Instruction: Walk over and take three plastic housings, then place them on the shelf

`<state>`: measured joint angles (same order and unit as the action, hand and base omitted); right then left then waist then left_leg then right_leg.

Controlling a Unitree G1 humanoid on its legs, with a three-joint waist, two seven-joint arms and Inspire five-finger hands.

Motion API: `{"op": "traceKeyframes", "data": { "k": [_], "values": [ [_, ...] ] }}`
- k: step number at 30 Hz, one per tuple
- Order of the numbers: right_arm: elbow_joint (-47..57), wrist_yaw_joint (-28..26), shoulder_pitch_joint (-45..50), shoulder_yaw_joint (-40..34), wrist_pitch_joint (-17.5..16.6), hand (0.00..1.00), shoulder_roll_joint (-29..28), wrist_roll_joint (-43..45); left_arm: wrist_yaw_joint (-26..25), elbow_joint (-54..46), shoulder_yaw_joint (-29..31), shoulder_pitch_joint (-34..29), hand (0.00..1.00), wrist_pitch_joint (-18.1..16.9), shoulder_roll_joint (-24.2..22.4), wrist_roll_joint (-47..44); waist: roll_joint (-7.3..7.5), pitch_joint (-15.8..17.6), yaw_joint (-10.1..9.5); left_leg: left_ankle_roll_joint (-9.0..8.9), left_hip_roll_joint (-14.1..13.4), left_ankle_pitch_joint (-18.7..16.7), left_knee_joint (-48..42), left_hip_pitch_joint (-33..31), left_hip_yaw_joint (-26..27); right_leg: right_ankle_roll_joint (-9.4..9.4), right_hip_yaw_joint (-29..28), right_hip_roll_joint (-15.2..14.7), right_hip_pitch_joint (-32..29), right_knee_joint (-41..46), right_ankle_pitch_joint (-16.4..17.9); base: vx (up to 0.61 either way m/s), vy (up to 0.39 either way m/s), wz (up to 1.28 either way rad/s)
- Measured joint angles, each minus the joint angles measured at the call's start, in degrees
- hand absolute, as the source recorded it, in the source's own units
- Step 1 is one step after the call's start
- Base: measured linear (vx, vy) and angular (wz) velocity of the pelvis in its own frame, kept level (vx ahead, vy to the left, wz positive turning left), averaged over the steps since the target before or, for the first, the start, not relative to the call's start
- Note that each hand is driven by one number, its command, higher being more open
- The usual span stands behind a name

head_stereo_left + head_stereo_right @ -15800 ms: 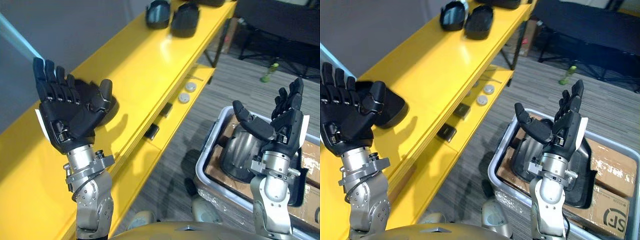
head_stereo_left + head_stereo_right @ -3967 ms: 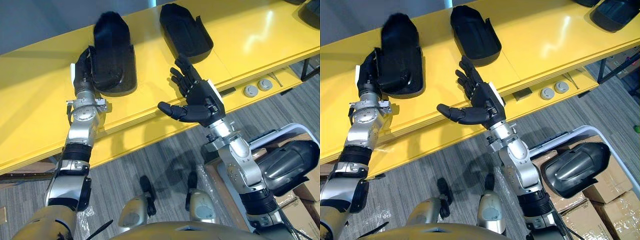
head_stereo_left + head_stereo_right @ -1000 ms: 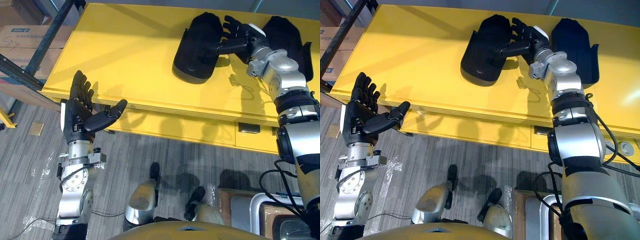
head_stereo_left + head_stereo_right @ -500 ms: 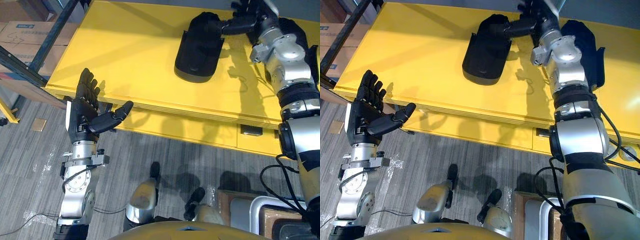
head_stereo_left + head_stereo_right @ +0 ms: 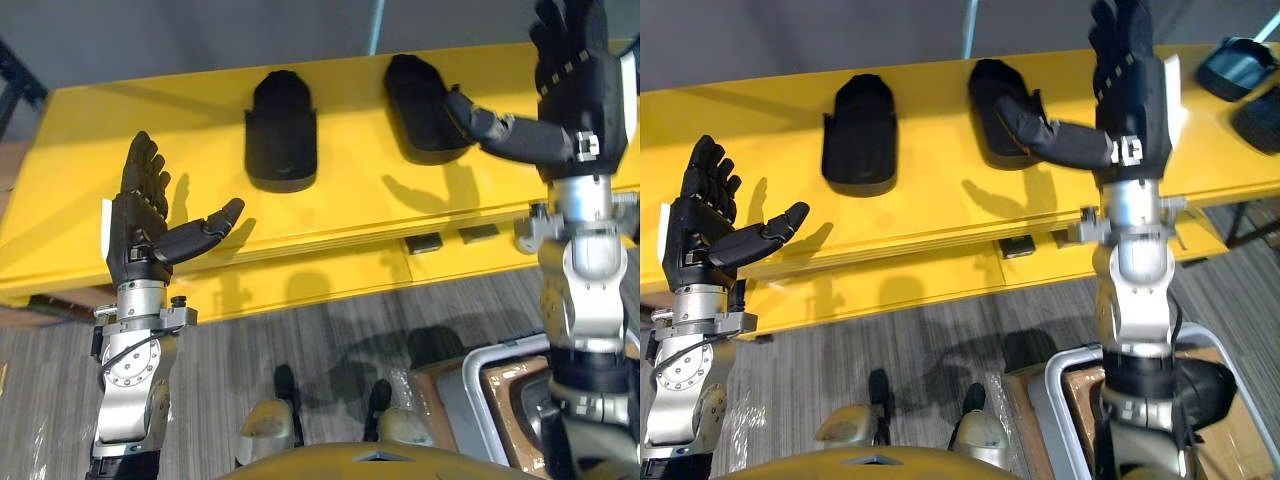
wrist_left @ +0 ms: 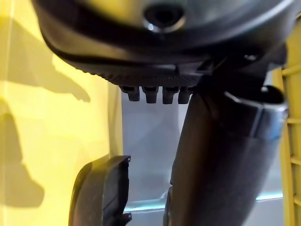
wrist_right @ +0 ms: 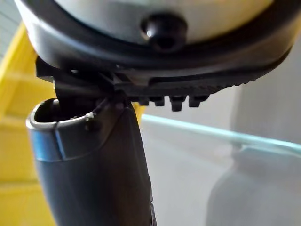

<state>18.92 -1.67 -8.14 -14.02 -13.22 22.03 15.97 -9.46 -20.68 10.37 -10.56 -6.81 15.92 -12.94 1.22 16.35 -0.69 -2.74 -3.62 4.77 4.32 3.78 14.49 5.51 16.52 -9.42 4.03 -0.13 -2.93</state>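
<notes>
Yellow shelf [image 5: 340,215] spans the upper frame, bearing a left housing [image 5: 281,132] and a right housing [image 5: 420,95] at upper centre, flat and apart, likely for stability. Left hand [image 5: 135,235] and right hand [image 5: 580,100] hover spread, empty.

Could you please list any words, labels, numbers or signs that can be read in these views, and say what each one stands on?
None can be read.
The black housing and its neighbour on the yellow shelf show no lettering.
The small dark plates on the lower ledge are too small to tell.
</notes>
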Motion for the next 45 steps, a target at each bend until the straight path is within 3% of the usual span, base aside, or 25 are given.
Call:
{"op": "traceKeyframes", "data": {
  "k": [5, 9, 12, 16, 18, 22, 28, 34, 39, 45],
  "values": [
    [3.46, 0.65, 10.19, -0.51, -2.18, 1.00, -6.32, -0.75, -1.36, 1.09, 0.52, -0.11, 1.00, 2.31, -3.15, 2.52, -0.16, -2.69, 1.58, -0.37, -0.20, -0.86, -0.06, 0.81, 2.30, 0.14, -2.66, 0.62, -0.26, -0.59, -0.14, 0.02, 0.000, -0.24],
    [3.84, 1.98, 14.81, 2.00, -5.36, 1.00, -12.00, 1.38, -3.12, 7.00, 0.64, -0.08, 1.00, 3.70, -5.22, 2.62, -1.11, -4.71, 2.61, -0.39, -0.25, -1.28, -0.16, 1.05, 3.49, 0.35, -3.95, 0.74, -0.59, -0.88, -0.31, 0.02, -0.001, -0.14],
    [3.74, 1.79, 17.28, 4.20, -5.33, 1.00, -13.69, 2.76, -3.11, 12.87, 0.50, 0.85, 1.00, 3.49, -5.29, 0.89, -1.48, -4.93, 2.92, -0.38, -0.16, -1.45, -0.17, 1.52, 4.29, 0.43, -4.60, 0.67, -0.61, -0.86, -0.38, -0.01, 0.012, -0.17],
    [2.51, 0.16, 18.84, 8.02, -5.02, 1.00, -14.15, 8.46, -5.00, 19.58, -0.05, 3.05, 1.00, 0.15, -5.26, -0.12, -1.65, -5.55, 3.72, -0.27, 0.02, -1.66, -0.18, 1.74, 5.15, 0.63, -5.71, 0.53, -0.97, -0.83, -0.52, -0.01, 0.018, -0.10],
    [1.02, -1.73, 18.79, 9.61, -4.22, 1.00, -14.78, 16.64, -6.77, 25.55, -0.71, 6.10, 1.00, -3.17, -5.25, -0.20, -1.96, -6.26, 3.96, -0.22, 0.05, -1.69, -0.21, 1.79, 5.28, 0.66, -5.83, 0.49, -1.03, -0.82, -0.55, 0.00, 0.009, -0.02],
    [0.75, -2.66, 19.09, 13.98, -1.72, 1.00, -15.69, 18.66, -7.85, 32.16, -1.49, 10.09, 1.00, -7.11, -5.05, -2.88, -2.60, -6.64, 4.40, -0.32, 0.02, -1.76, -0.21, 1.63, 5.67, 0.62, -6.24, 0.52, -1.78, -0.79, -0.50, -0.03, 0.004, -0.06],
    [-1.60, -8.43, 18.20, 23.35, 3.17, 1.00, -14.39, 18.08, -8.87, 36.14, -3.81, 13.92, 1.00, -10.56, -3.94, -4.58, -2.63, -6.67, 4.36, 0.02, 0.02, -1.87, -2.19, -1.37, 5.10, 0.57, -5.99, 0.15, -3.92, 0.24, -0.50, -0.01, 0.006, 0.04],
    [-5.35, -10.56, 12.89, 29.34, 5.15, 1.00, -12.92, 18.01, -9.48, 36.48, -6.33, 17.34, 1.00, -10.69, -3.95, -4.51, -2.52, -6.25, 4.10, 0.47, 0.39, -1.85, -3.94, -4.58, 2.95, 0.62, -4.18, -0.59, -5.56, 1.10, -0.54, -0.02, 0.013, 0.19],
    [-5.31, -8.01, 8.50, 31.80, 5.14, 1.00, -13.04, 16.12, -9.61, 35.71, -7.30, 19.21, 1.00, -10.68, -3.95, -5.09, -2.35, -4.86, 3.92, 0.62, 0.61, -1.76, -4.15, -5.48, 2.68, 0.37, -4.09, -0.98, -6.87, 2.27, -0.28, -0.02, 0.007, 0.03],
    [-5.31, -6.95, 8.51, 32.87, 5.18, 1.00, -13.03, 15.91, -5.88, 33.51, -7.92, 19.21, 1.00, -9.11, -4.11, -7.50, -2.29, -4.40, 3.96, 0.89, 1.01, -1.74, -4.15, -5.51, 2.48, 0.20, -3.89, -1.41, -6.88, 2.96, -0.13, 0.00, 0.004, 0.01]
  ]
}}
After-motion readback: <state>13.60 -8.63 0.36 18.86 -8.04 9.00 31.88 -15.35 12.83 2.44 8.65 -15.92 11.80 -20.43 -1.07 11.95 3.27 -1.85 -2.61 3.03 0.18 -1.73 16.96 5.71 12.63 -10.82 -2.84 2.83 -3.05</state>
